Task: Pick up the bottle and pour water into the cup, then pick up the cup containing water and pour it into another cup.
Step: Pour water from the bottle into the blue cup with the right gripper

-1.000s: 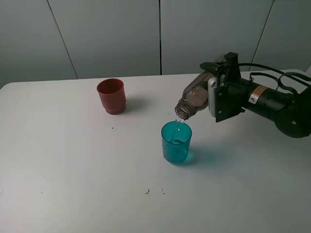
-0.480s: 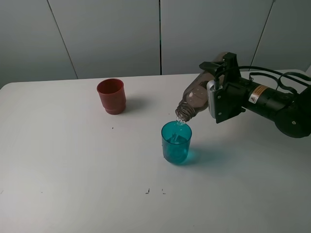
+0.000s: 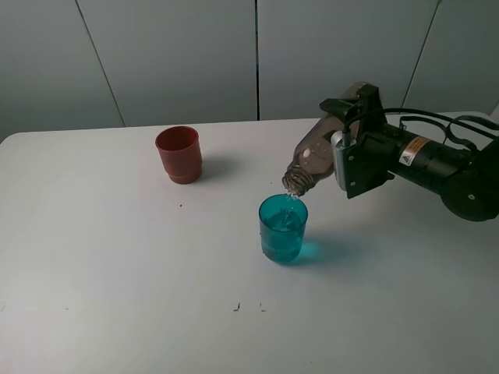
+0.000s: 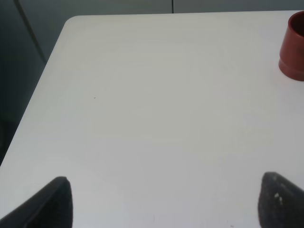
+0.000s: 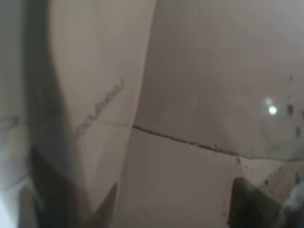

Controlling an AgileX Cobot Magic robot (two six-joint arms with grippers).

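Over the middle of the table (image 3: 117, 257), my right gripper (image 3: 344, 145) is clamped on the bottle (image 3: 313, 160) — jaws tight around its body, neck tipped down toward the left. Water drops from the open mouth into the teal cup (image 3: 283, 229) just below, which stands upright with water in it. The red cup (image 3: 178, 154) stands upright, well apart at back left. My left gripper (image 4: 166, 204) hangs above bare table — jaws spread wide, holding nothing.

Cropped at left wrist view's edge: opaque red-brown plastic cup (image 4: 294, 47). Partly hidden behind right gripper (image 3: 348, 148): smoky translucent plastic bottle (image 3: 314, 160).
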